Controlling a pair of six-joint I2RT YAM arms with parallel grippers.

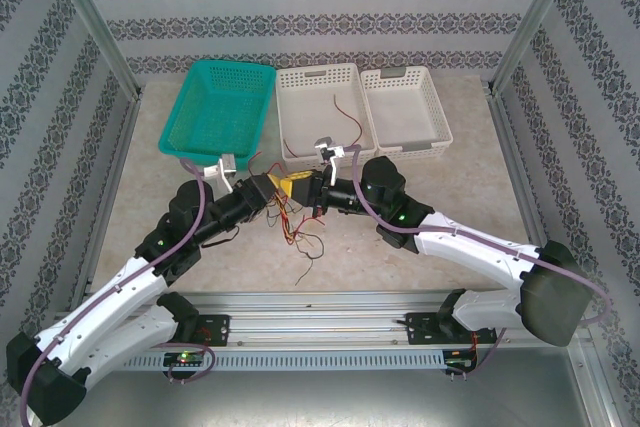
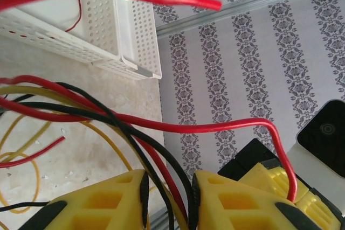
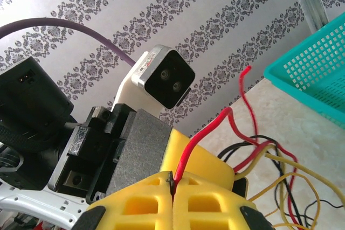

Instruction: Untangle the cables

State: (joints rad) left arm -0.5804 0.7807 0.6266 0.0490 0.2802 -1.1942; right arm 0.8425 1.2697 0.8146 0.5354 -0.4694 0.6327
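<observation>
1. Cables, red, yellow and black, lie tangled on the counter. Strands rise to both end effectors.
2. Left end effector: a narrow gap shows between the jaws. Black and red strands run through it, not visibly pinched.
3. Right end effector: jaws closed tight on one red cable.
4. Beyond: teal basket, then the middle white basket holding one loose red wire.

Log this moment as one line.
left gripper: open, cables between jaws | right gripper: shut on red cable | status: tangled on table
</observation>
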